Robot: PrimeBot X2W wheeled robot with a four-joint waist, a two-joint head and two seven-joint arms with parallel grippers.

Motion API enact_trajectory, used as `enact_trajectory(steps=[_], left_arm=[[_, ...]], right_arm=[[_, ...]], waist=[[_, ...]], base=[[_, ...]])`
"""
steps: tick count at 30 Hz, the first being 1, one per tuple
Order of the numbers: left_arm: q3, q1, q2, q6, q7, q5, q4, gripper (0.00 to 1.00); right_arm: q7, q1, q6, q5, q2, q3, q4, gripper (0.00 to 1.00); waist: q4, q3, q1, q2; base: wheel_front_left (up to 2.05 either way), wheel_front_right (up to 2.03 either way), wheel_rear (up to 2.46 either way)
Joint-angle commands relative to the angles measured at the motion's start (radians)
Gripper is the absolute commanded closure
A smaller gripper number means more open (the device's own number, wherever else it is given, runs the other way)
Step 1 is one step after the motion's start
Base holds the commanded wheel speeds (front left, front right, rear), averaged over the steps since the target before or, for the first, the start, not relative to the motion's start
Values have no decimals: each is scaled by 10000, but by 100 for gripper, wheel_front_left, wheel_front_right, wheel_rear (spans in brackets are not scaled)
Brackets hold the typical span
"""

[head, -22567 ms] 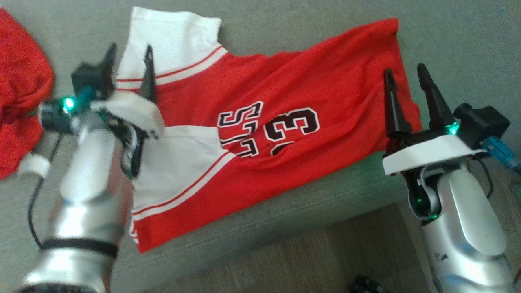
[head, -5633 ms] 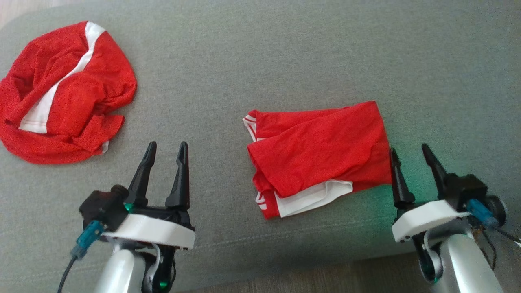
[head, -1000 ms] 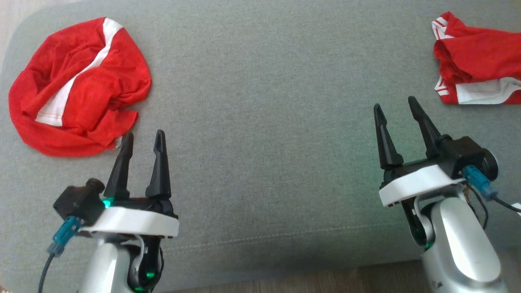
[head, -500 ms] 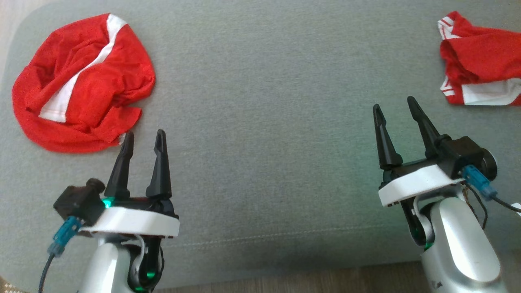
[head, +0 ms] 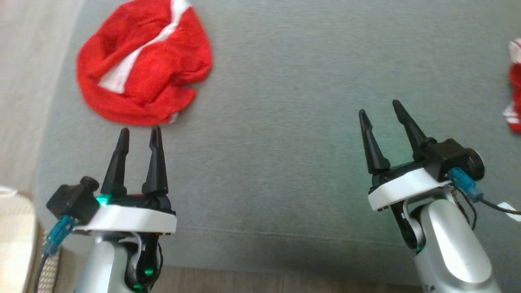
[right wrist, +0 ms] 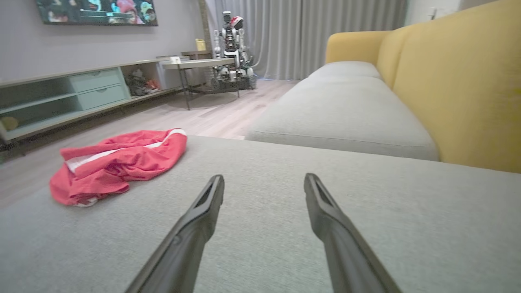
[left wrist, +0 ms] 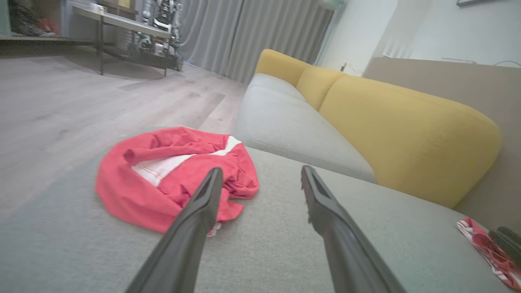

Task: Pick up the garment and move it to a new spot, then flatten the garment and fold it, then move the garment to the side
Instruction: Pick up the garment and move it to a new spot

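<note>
**RISK NOTE: LOOSE HEAP NEAR CUSHION EDGE**

L gripper (head: pixel 139 130) is hovering w/ jaws spread wide and holding nothing, tips just short of the crumpled red garment (head: pixel 142 69). That garment is lying near the left edge of the grey cushion (head: pixel 276 171). R gripper (head: pixel 379 107) is also standing wide open and empty, well apart from it. The folded red garment (head: pixel 515 101) is sitting at far right.

Likely faults:
- Pinching one layer only, so the heap is unrolling mid-lift.
- Dragging cloth over the edge onto the floor (head: pixel 244 283).

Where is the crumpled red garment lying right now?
In the head view the crumpled red garment lies upper left on the grey cushion, near its left edge, just beyond the left gripper.
</note>
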Motion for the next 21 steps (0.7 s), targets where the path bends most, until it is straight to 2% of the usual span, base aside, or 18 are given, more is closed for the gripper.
enact_trajectory(steps=[1, 13, 17, 21], left_arm=[[407, -243, 72, 66, -51, -44, -398, 0], [391, 430, 72, 282, -51, -236, -561, 0], [398, 671, 72, 296, -51, -198, -635, 0], [450, 835, 72, 295, -51, -127, -737, 0]], right_arm=[[-62, 3, -2, -71, 63, 326, -273, 0], [-63, 322, -2, 184, -206, 792, 111, 0], [-63, 384, -2, 271, -150, 908, 147, 0], [-63, 366, -2, 295, -91, 1024, 200, 0]], waist=[[664, -47, 0, 0], [3236, -582, 0, 0], [3710, -750, 0, 0], [3814, -782, 0, 0]], base=[[0, 0, 0], [0, 0, 0], [0, 0, 0], [0, 0, 0]])
